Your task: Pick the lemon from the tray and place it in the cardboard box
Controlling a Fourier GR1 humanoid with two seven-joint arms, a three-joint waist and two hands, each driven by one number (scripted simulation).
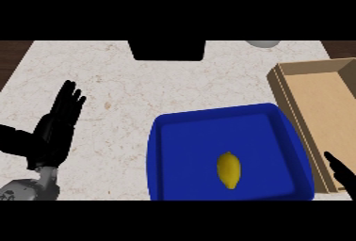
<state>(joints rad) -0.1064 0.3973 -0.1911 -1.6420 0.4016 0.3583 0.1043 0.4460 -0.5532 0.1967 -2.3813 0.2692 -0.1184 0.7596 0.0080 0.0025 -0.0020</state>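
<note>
The robot's left hand [59, 123] is black and sits at the left side of the pale marble counter [118, 84]. Its fingers are straight and point up toward the far side, and it holds nothing. It rests there, well apart from everything else. The robot's right hand [341, 172] shows only a little at the near right corner, just a few black fingers poking in. They look straight and they hold nothing. These fingers lie over the near end of the long brown cardboard box [327, 99], which runs along the right side of the counter. Just to the left of the box is the big blue plastic tray [201, 136], and the two are side by side, very close. The small yellow lemon [230, 170] lies inside the tray, in its near part, a bit right of the middle. No hand is touching it. At the far edge of the counter there is a dark black block [168, 49], and to its right a round grey thing [262, 44] that is cut off, so I cannot tell what it is.
</note>
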